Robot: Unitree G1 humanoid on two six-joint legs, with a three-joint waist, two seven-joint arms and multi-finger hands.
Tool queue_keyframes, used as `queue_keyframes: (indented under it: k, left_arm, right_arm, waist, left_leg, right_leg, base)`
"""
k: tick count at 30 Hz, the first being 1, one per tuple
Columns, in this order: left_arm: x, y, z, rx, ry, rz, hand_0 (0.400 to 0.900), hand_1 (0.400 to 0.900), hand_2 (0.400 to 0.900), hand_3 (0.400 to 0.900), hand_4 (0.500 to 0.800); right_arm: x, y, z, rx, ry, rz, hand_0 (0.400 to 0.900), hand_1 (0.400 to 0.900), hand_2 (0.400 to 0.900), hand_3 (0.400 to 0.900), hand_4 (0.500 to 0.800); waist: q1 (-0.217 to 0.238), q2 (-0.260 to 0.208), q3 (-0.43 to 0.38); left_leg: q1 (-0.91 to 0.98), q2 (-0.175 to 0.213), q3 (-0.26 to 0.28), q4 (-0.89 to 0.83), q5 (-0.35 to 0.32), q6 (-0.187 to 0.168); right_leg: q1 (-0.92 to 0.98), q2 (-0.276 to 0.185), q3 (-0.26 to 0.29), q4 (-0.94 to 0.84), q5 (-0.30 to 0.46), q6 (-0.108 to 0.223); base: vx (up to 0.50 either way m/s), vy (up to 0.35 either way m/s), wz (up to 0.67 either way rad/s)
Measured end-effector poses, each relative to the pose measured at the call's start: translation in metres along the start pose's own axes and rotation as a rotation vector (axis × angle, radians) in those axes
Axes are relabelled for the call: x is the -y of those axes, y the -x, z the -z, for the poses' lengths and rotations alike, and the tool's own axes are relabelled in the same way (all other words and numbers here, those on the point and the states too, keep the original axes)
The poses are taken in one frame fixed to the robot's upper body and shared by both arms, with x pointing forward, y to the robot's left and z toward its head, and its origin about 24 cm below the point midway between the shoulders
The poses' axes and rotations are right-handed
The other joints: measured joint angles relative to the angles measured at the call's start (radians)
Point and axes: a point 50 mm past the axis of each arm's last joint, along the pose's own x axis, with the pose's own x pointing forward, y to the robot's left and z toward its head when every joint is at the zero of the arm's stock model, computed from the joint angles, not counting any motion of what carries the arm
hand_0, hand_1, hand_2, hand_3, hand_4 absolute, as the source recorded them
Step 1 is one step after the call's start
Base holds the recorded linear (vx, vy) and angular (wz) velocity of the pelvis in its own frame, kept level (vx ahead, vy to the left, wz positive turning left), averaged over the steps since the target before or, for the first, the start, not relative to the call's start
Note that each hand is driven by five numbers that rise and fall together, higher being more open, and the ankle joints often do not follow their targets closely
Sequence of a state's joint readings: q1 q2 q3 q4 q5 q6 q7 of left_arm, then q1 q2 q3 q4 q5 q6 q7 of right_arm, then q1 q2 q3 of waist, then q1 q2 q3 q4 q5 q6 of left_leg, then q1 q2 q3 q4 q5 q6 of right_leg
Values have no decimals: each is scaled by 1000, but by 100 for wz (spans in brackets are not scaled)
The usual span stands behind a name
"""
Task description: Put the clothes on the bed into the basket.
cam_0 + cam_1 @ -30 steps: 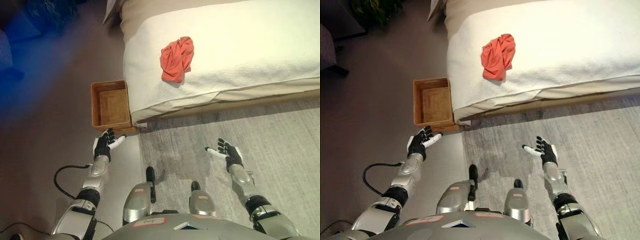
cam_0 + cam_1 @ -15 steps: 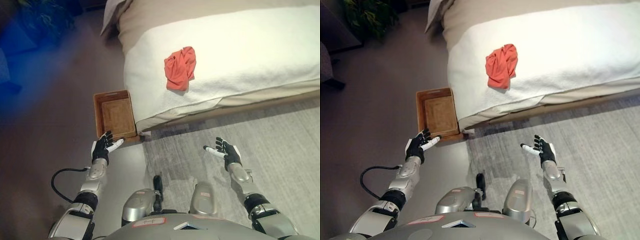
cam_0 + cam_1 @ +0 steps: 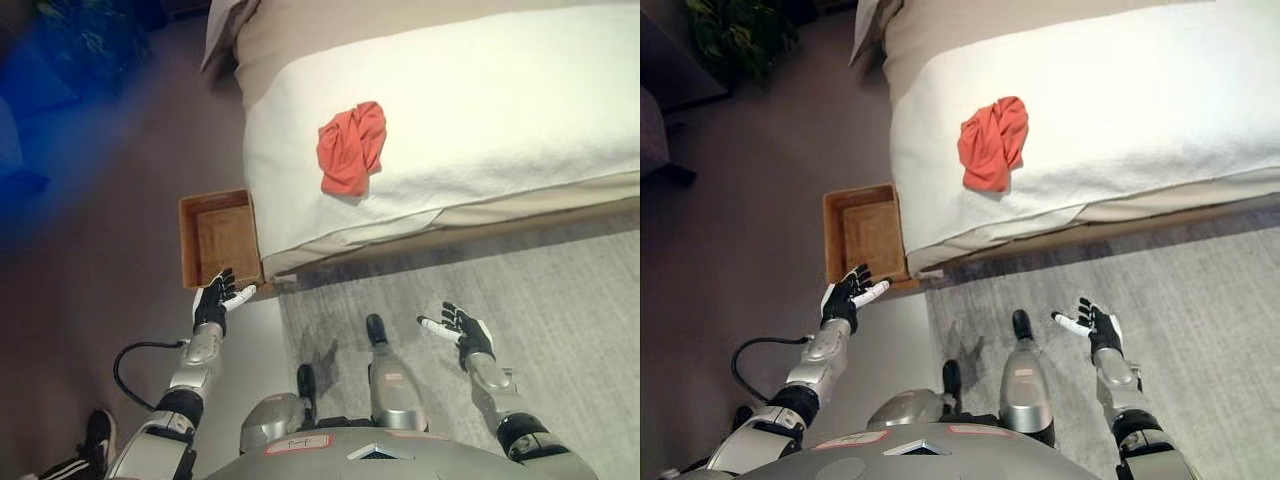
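Left eye view gave you, at its lower left corner, a person's shoe [image 3: 98, 437] and trouser leg on the bare brown floor [image 3: 90, 250]. Just right of that, your left hand [image 3: 213, 300] hung above the floor with its fingers [image 3: 240, 296] spread and released, grasping nothing; it sat at the near end of the basket [image 3: 188, 240], its tips over the near rim as you saw it, though you could not tell whether they touched.

That basket was a brown woven rectangle lying on the floor, its long right side just beside the corner of the bed [image 3: 560, 60], and nothing showed inside it.

Further right, the clothes [image 3: 350, 148] were one crumpled red-orange piece resting on the white cover [image 3: 480, 110] near the bed's left end, well apart from both hands and up the view from the basket. A grey pillow [image 3: 220, 35] edge showed at the top by the bed's head.

Below the bed, a pale grey rug [image 3: 560, 290] covered the floor. Your right hand [image 3: 1098, 327] hovered over it, palm turned inward, fingers [image 3: 1065, 322] straight and released, with nothing in them, well clear of the bed's edge.
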State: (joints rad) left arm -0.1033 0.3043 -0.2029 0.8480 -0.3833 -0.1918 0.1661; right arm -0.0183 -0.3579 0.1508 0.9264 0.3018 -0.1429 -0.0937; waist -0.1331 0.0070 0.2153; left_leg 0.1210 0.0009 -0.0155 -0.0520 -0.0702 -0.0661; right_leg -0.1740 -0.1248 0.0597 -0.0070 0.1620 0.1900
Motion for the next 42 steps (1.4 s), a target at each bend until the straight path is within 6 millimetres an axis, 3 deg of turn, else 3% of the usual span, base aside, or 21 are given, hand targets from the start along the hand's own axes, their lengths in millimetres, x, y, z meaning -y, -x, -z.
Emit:
queue_keyframes:
  k: [3, 6, 8, 9, 11, 13, 17, 21, 25, 29, 32, 42]
  left_arm:
    - [10, -6, -14, 42, -51, 35, 900, 900, 900, 900, 800]
    - [29, -16, -39, 122, -201, 95, 900, 900, 900, 900, 800]
    - [43, -25, -63, 193, -343, 106, 900, 900, 900, 900, 800]
    - [46, -30, -77, 229, -397, 81, 900, 900, 900, 900, 800]
    - [50, -38, -102, 286, -457, 27, 900, 900, 900, 900, 800]
    - [52, -43, -126, 340, -487, -22, 900, 900, 900, 900, 800]
    - [42, -47, -145, 368, -486, -116, 900, 900, 900, 900, 800]
    - [24, -51, -153, 346, -505, -193, 900, 900, 900, 900, 800]
    - [20, -52, -180, 390, -489, -250, 900, 900, 900, 900, 800]
    - [10, -48, -227, 499, -475, -350, 900, 900, 900, 900, 800]
    - [7, -45, -250, 550, -464, -393, 900, 900, 900, 900, 800]
    - [-13, -41, -271, 567, -457, -498, 900, 900, 900, 900, 800]
  right_arm:
    - [8, -5, -17, 48, 16, 18, 900, 900, 900, 900, 800]
    - [20, -7, -26, 75, 33, 46, 900, 900, 900, 900, 800]
    - [24, -8, -34, 116, 32, 69, 900, 900, 900, 900, 800]
    - [22, -11, -45, 152, 27, 68, 900, 900, 900, 900, 800]
    - [17, -13, -58, 202, 28, 54, 900, 900, 900, 900, 800]
    - [11, -14, -62, 218, 40, 34, 900, 900, 900, 900, 800]
    - [0, -11, -48, 184, 72, -3, 900, 900, 900, 900, 800]
    - [-7, -8, -42, 170, 85, -29, 900, 900, 900, 900, 800]
    - [-10, -9, -50, 199, 84, -40, 900, 900, 900, 900, 800]
    - [-18, -10, -72, 291, 79, -68, 900, 900, 900, 900, 800]
    - [-20, -9, -80, 324, 90, -79, 900, 900, 900, 900, 800]
    - [-30, -7, -80, 343, 123, -121, 900, 900, 900, 900, 800]
  waist:
    - [-14, 2, -8]
    - [-59, 6, -14]
    - [-97, 6, -18]
    - [-103, 5, -18]
    - [-133, 20, -10]
    - [-143, 28, -1]
    - [-149, 27, 5]
    - [-170, 37, 11]
    - [-172, 39, 12]
    - [-192, 41, 13]
    - [-193, 44, 15]
    - [-219, 48, 18]
  left_leg:
    - [-25, 52, -7, 28, -8, -19]
    - [-70, 78, -31, 46, -1, -23]
    - [-126, 97, 52, 73, -9, -22]
    - [-155, 105, 94, 107, -18, -37]
    - [-160, 132, 124, 109, -18, -70]
    - [-156, 130, 143, 62, 9, -124]
    - [-143, 80, 195, -13, 23, -101]
    - [-160, 85, 229, -28, 28, -95]
    - [-175, 105, 243, -28, 28, -96]
    - [-212, 117, 249, -28, 28, -96]
    - [-235, 122, 264, -29, 28, -96]
    - [-284, 148, 341, -29, 9, -123]
  right_leg:
    - [-6, 47, -30, 16, -11, -50]
    - [-30, 49, -101, 43, -23, -94]
    - [-88, 30, -130, 71, -36, -125]
    - [-127, 23, -124, 94, -39, -130]
    - [-181, 25, -114, 126, -39, -129]
    - [-223, 24, -96, 154, -38, -126]
    - [-282, 12, -25, 151, -23, -92]
    - [-333, 30, 6, 157, -17, -85]
    - [-362, 58, 18, 163, -17, -85]
    - [-409, 75, 21, 172, -17, -85]
    - [-444, 88, 33, 180, -17, -85]
    - [-542, 150, 81, 191, -17, -85]
  base:
    - [113, -95, 65]
    - [-4, -34, 59]
    - [-26, -11, -6]
    - [-23, -5, -26]
    - [-48, 3, -32]
    - [-35, 5, -43]
    - [12, 14, -47]
    - [33, 15, -32]
    - [20, -10, -17]
    - [11, -7, -16]
    - [4, -6, -13]
    - [45, -11, -33]
